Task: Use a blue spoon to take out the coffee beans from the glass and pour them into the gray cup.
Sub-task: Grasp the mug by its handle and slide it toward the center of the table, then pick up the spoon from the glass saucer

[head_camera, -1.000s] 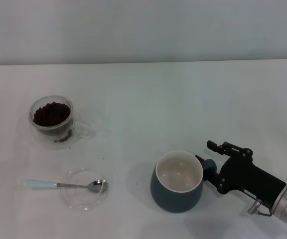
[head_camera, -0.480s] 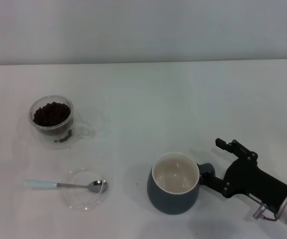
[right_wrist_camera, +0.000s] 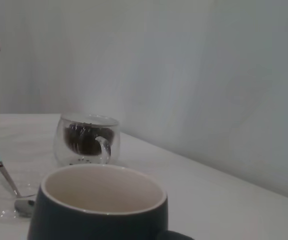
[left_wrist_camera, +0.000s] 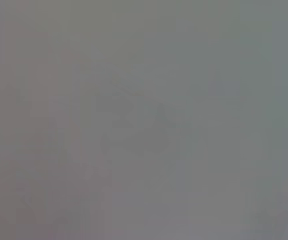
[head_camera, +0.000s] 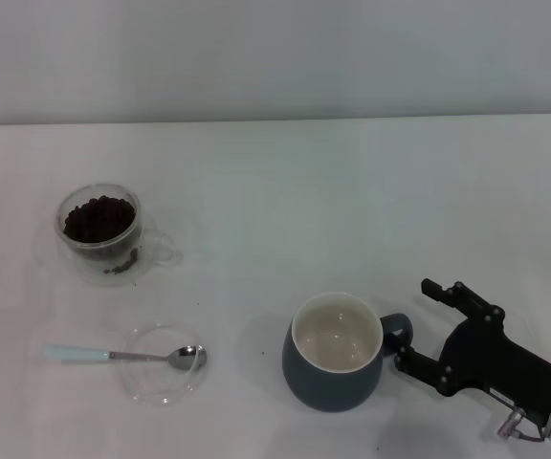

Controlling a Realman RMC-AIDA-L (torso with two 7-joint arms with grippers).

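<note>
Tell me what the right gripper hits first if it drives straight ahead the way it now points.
Probably the gray cup: the right gripper points at it from the handle side, jaws open, so the loop handle would likely be met first. The glass lies farther along.

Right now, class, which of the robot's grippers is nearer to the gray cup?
The right gripper: it sits open just beside the gray cup, at its handle. The left gripper is not visible in any view.

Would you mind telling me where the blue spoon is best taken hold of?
Probably the pale handle of the blue spoon, taken from above: it lies flat on the table, clear of the clear dish where the bowl rests.
</note>
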